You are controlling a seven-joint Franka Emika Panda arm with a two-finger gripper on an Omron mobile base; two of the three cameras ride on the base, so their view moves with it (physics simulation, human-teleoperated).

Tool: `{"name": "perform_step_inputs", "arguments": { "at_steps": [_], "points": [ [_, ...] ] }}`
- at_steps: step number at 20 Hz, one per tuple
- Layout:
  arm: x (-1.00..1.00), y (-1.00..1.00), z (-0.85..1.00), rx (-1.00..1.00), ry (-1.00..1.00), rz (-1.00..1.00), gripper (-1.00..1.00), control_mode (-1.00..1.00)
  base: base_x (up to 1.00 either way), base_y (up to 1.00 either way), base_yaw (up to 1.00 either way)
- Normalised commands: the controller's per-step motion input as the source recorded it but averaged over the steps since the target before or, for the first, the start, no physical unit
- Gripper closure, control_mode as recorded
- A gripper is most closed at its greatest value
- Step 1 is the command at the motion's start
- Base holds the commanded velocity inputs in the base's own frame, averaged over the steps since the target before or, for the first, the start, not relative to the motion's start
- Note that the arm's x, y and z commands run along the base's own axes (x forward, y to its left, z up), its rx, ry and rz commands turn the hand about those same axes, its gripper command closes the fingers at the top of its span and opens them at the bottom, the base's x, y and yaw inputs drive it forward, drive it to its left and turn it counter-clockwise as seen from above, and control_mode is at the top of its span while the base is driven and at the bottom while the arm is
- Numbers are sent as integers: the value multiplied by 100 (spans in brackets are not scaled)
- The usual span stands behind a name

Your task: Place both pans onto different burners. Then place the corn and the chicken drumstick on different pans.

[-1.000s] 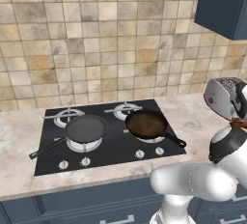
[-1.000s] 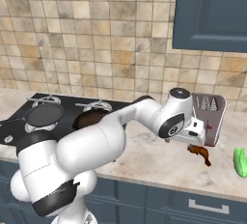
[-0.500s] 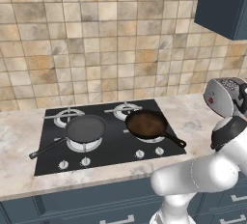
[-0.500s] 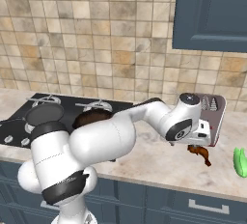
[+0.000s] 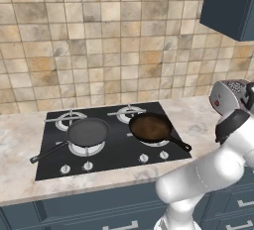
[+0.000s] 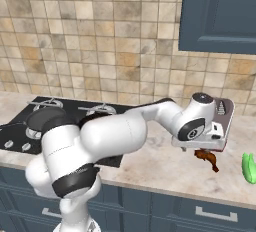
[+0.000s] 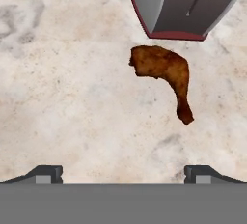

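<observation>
The end effector hangs over the counter with its two dark fingertips spread wide apart and nothing between them. Below it, in the hand view, the chicken drumstick lies flat on the stone, its thick end near a grey appliance with a dark red base edge and its thin end pointing away from it. In the right base view the hand sits just above the drumstick, in front of the same silver appliance, which looks like a toaster. The corn lies on the counter near the drumstick, at the frame's right edge, apart from it.

Well off to the arm's left, the black cooktop is set into the counter. The dark grey pan sits on the front left burner, handle pointing out to the left front. The reddish-brown pan sits over another burner beside it, handle pointing right front. Both pans are empty. Two rear burners stand uncovered, and small knobs line the cooktop's front edge.

The counter is pale beige mottled marble over dark blue cabinets with silver handles. A tan and beige tiled wall rises behind, with a dark blue wall cabinet above the toaster.
</observation>
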Motion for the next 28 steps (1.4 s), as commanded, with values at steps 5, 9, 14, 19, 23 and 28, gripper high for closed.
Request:
{"name": "perform_step_inputs", "arguments": {
  "at_steps": [5,9,14,19,23,28],
  "points": [
    [9,-25,-1,0,6,2,-100,-100,0,0,0],
    [17,-31,-15,0,0,9,-100,-100,0,0,0],
    [19,-29,-29,1,0,9,-100,-100,0,0,0],
    [17,-21,-21,0,0,7,-100,-100,0,0,0],
    [17,-14,-10,0,0,5,-100,-100,0,0,0],
    [13,-5,-14,0,2,4,-100,-100,0,0,0]
  ]
}}
